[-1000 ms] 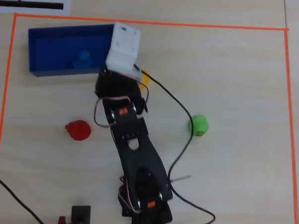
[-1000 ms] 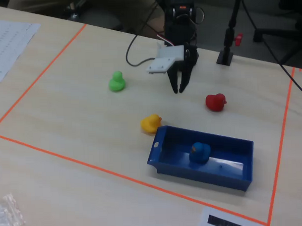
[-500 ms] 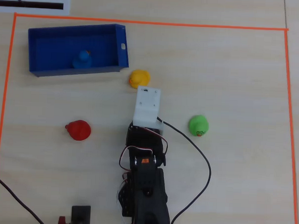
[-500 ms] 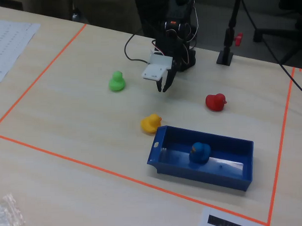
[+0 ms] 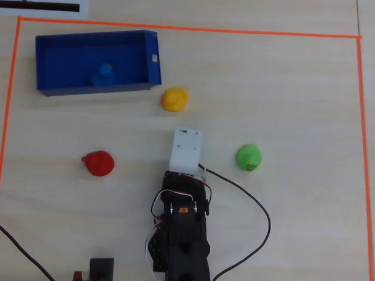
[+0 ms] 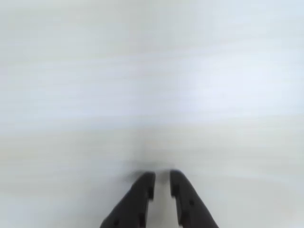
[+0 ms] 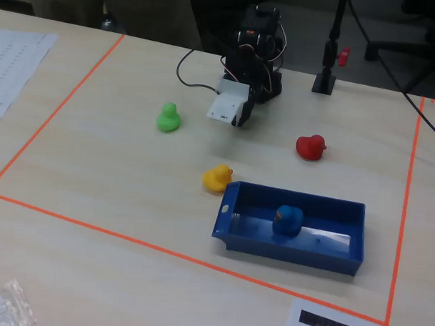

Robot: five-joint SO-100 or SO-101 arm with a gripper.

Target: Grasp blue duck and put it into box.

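The blue duck [image 5: 104,73] sits inside the dark-blue box [image 5: 55,43] at the upper left of the overhead view. In the fixed view the duck [image 7: 287,220] is upright in the middle of the box [image 7: 328,259]. My gripper [image 6: 161,179] is far from both, pulled back over bare table close to the arm's base [image 7: 242,118]. Its jaws are nearly together with only a narrow slit between them and hold nothing. In the overhead view the white wrist housing [image 5: 186,150] hides the fingers.
A yellow duck [image 5: 174,99] lies just outside the box's short side with the white hole. A green duck [image 5: 249,157] and a red duck [image 5: 98,163] sit on either side of the arm. Orange tape [image 5: 180,28] frames the work area. A black cable [image 5: 259,212] loops beside the arm.
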